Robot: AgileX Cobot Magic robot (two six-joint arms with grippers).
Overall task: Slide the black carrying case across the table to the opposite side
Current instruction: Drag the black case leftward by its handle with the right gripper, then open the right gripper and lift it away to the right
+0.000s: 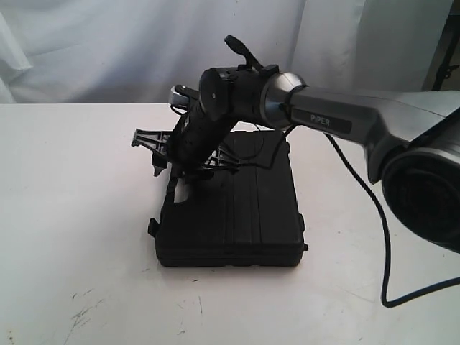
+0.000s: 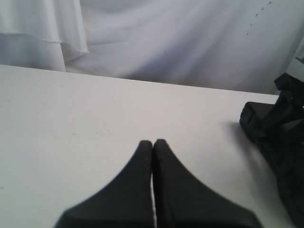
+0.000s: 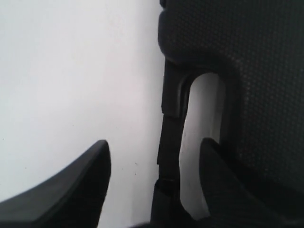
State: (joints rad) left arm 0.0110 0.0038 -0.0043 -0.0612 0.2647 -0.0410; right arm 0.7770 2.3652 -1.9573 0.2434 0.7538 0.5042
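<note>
While the PIPER-marked right arm (image 1: 374, 122) bends over the black carrying case (image 1: 237, 215), the right tool (image 3: 154, 159) gapes astride its handle (image 3: 171, 109); the left tool (image 2: 153, 145) sits closed.

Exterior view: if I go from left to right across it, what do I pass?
Bare white table → black case → black cable → robot arm's big grey joint.

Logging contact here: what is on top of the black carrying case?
Only the right gripper, open, straddles the handle of the black carrying case: one finger at the handle opening, one over the table. The arm hides part of the lid.
</note>
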